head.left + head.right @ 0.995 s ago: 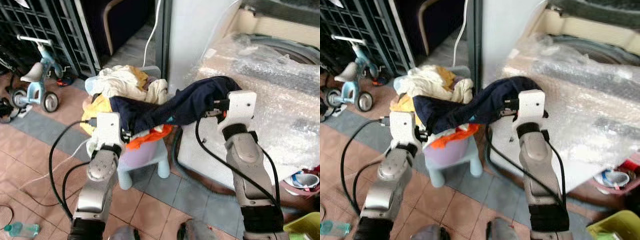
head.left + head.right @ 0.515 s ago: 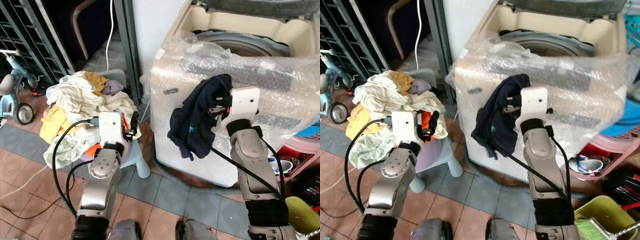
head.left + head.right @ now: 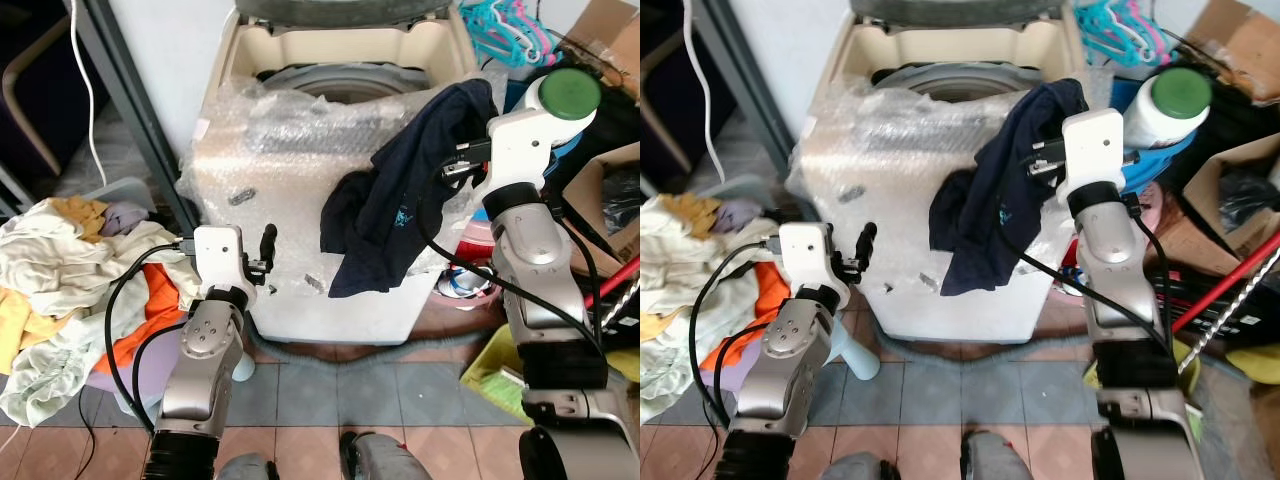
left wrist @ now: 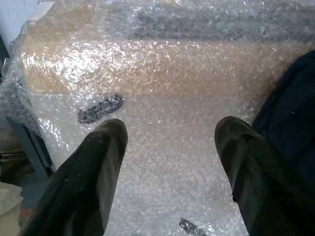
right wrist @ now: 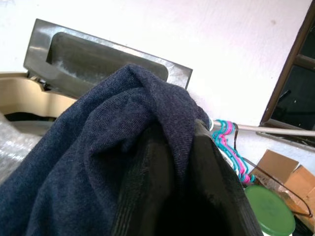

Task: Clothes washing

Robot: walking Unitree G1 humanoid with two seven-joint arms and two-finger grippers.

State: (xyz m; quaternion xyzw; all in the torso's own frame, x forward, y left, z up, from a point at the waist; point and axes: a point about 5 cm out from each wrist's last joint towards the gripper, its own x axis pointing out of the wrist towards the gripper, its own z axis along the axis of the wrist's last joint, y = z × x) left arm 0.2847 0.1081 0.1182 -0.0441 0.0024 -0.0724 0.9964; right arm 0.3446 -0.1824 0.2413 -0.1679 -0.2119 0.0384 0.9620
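Carrying a dark navy garment toward the open top-loading washing machine, with loading barely begun.

The navy garment (image 3: 385,215) is held pinched in the right end effector (image 3: 462,165) at the upper right of the frame, draped down over the front right corner of the bubble-wrapped washing machine (image 3: 290,230); its lid is raised and the drum opening (image 3: 335,85) is seen at the top centre, but the garment has not yet been dropped in. The left end effector (image 4: 167,162) is held empty at the lower left centre, its fingers spread, facing the wrapped front of the machine. A large pile of clothes (image 3: 70,260) at the left edge is judged still to be loaded, so most of the task remains.
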